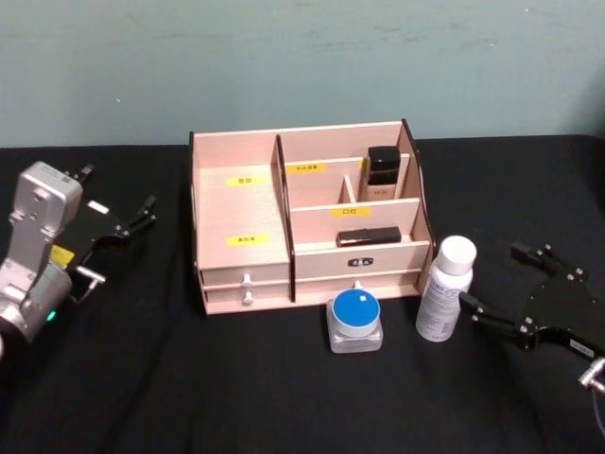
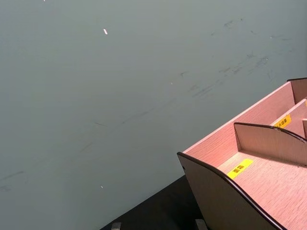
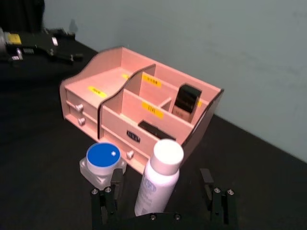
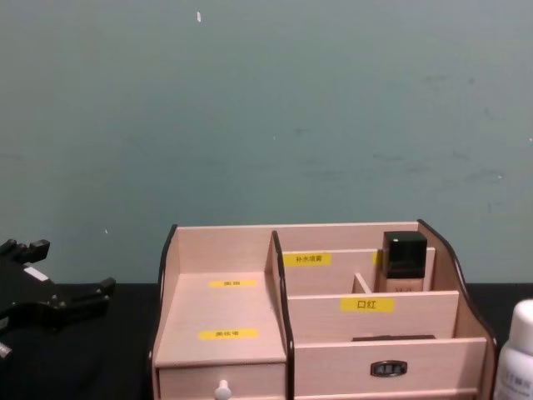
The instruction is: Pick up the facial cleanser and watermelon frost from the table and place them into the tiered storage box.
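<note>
Right gripper (image 3: 160, 181) sat closest to its wrist camera, jaws wide open, nothing held. White bottle (image 3: 157, 184) with white cap stood upright, lined up between the two fingers (image 3: 114, 184) in that view. From the head view the right gripper (image 1: 492, 275) was low at the table's (image 1: 189, 397) right side, one fingertip just beside the white bottle (image 1: 444, 291); contact could not be told. The bottle's edge also showed at the chest view's lower right (image 4: 516, 350).

Blue-lidded jar (image 1: 355, 322) stood on the black table just in front of the tiered storage box (image 1: 236, 142), left of the bottle, near it but apart. Same jar beside the bottle in the right wrist view (image 3: 102, 163). Both items were outside the box.

Tiered storage box (image 3: 76, 92) stood mid-table, drawers shut, yellow labels on the tiers. A black-capped bottle (image 1: 383, 175) stood upright in the rear right compartment (image 4: 404, 260), and a dark flat item (image 1: 369, 235) lay in the middle right tier. Left-side tiers held nothing.

Left gripper (image 1: 120, 189) was off to the left of the box, well apart from both items, jaws spread and empty, also seen at the chest view's left edge (image 4: 73, 267). Its wrist camera looked at the box's left corner (image 2: 216, 201) and the teal wall (image 2: 96, 96).
</note>
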